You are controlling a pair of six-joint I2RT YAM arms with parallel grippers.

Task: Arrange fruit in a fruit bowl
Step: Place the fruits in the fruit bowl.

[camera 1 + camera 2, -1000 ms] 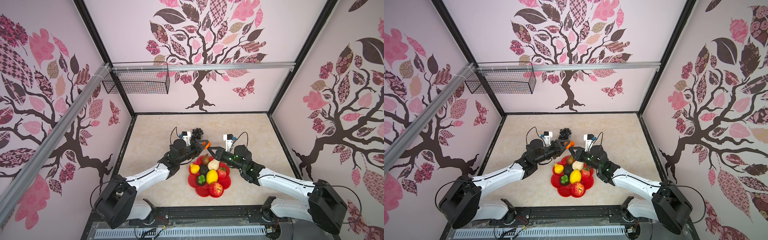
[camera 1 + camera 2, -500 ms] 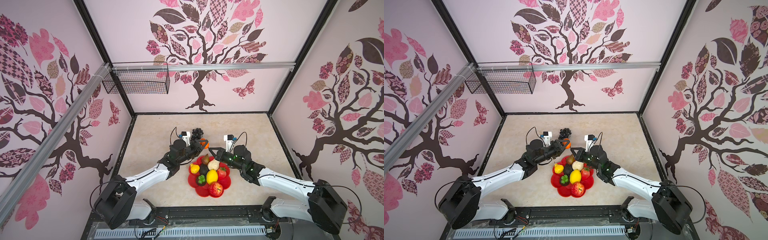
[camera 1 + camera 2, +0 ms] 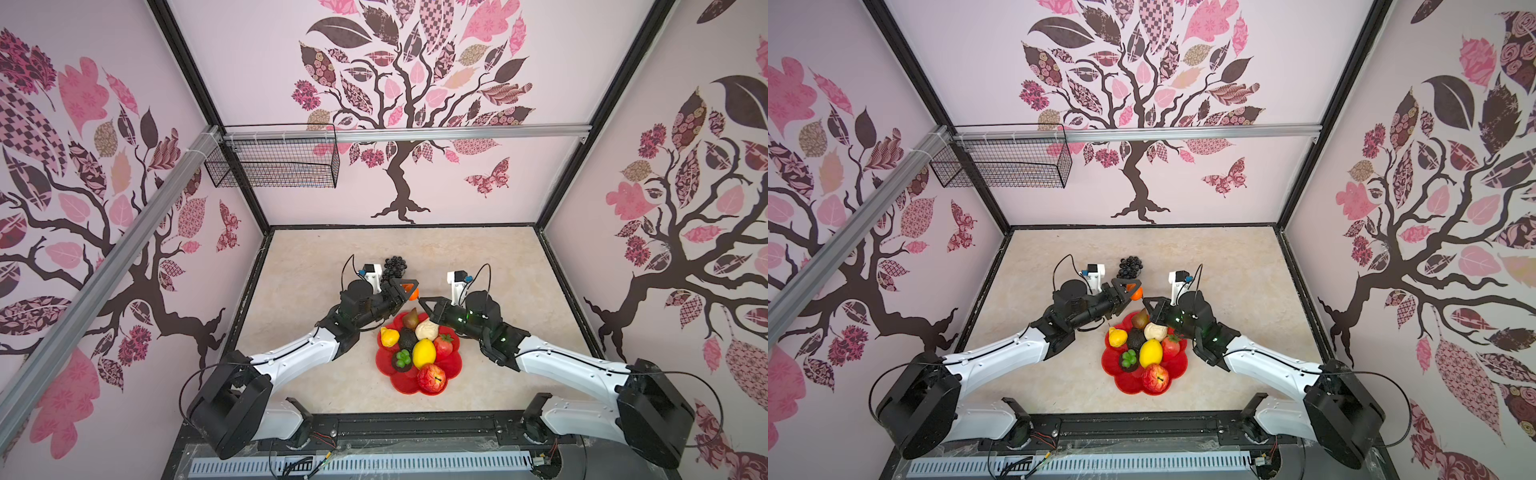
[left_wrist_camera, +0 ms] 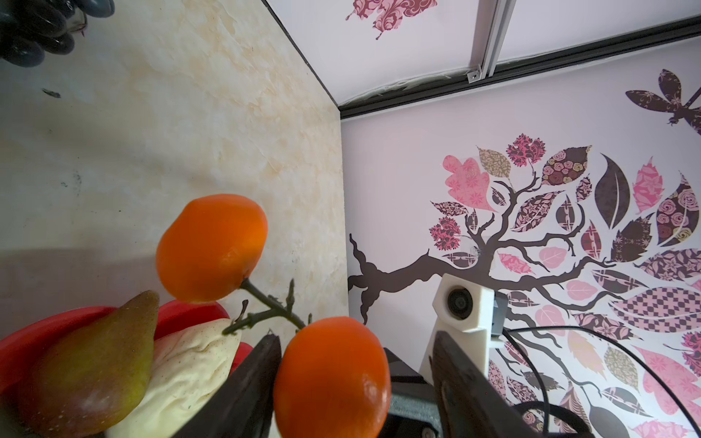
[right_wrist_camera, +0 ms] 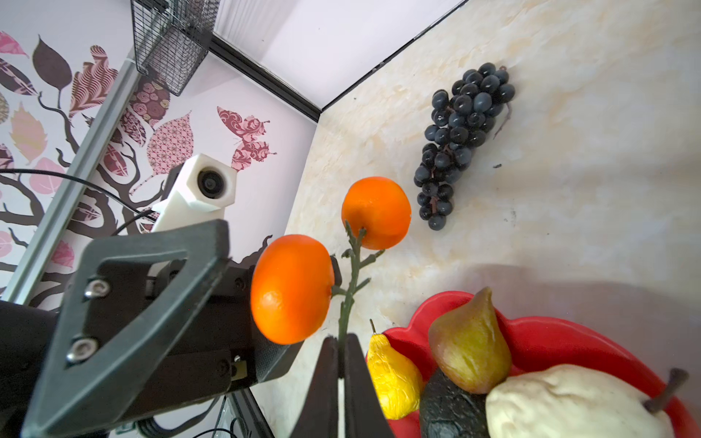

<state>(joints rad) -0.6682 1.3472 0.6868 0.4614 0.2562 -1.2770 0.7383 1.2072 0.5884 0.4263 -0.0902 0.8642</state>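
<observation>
Got both arms stretched in low from the near edge: left arm [image 3: 299, 353] from the near left, right arm [image 3: 561, 365] from the near right, wrists angled toward each other. Puts the left gripper [image 4: 354, 341] and right gripper [image 5: 341, 341] nose to nose just past the far rim of the fruit bowl [image 3: 451, 365].

Red bowl parked near the middle of the table [image 3: 332, 257] and pretty full: brown pear [image 3: 410, 318] at the far edge, cream pear [image 3: 427, 331] right beside it, small yellow pear [image 3: 388, 336] on the left, dark avocado [image 3: 407, 338] in the middle, lemon [image 3: 424, 353], strawberry [image 3: 444, 344] on the right, red apple [image 3: 431, 378] at the near rim, plus a dark fruit with a green top [image 3: 402, 359]. Out on the bare table farther back, just beside the left wrist: black grape bunch [image 3: 394, 266].

Pincers next. Right one clamped tight on the green stem [image 5: 351, 273] joining two oranges. Left one released, fingers [image 4: 466, 394] spread wide, first orange [image 5: 290, 288] sitting between them, right up against one finger with a clear gap to the other. Second orange [image 5: 376, 212] out at the stem's far end, over the table, touching no gripper.
</observation>
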